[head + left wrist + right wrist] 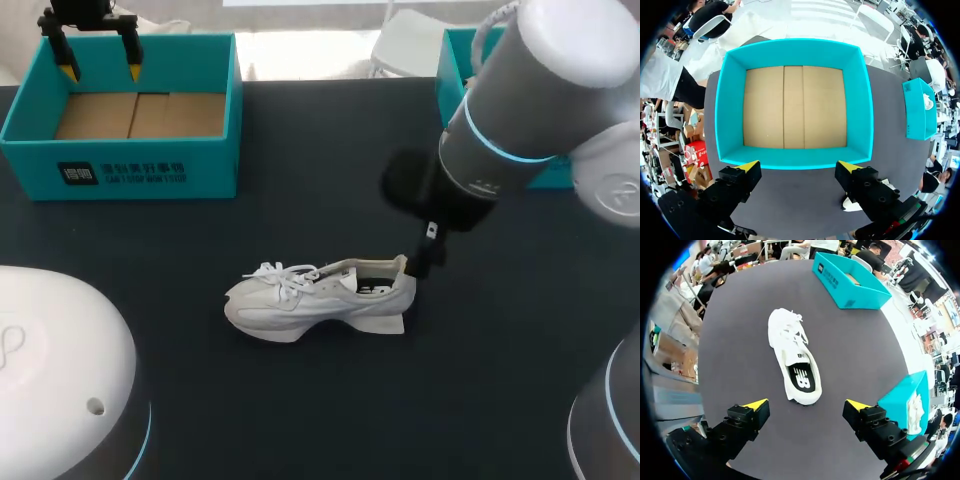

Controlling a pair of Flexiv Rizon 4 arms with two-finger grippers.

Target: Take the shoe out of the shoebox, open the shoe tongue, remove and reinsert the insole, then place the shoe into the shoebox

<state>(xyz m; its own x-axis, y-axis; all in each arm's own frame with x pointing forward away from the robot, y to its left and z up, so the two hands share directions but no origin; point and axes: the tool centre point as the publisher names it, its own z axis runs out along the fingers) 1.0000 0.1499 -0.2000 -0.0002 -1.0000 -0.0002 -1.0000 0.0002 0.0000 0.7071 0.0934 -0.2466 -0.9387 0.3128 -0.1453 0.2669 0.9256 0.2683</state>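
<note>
White shoe (315,300) out of the shoebox (120,165): stands on its sole mid-table (500,350), dark insole showing. Right gripper (807,405) hangs just behind and above the heel, fingers spread wide, touching nothing. Left gripper (799,166) hovers over the shoebox's rim, likewise spread and bare. Second teal box (900,400) sits near the right arm, something white inside, perhaps paper.
</note>
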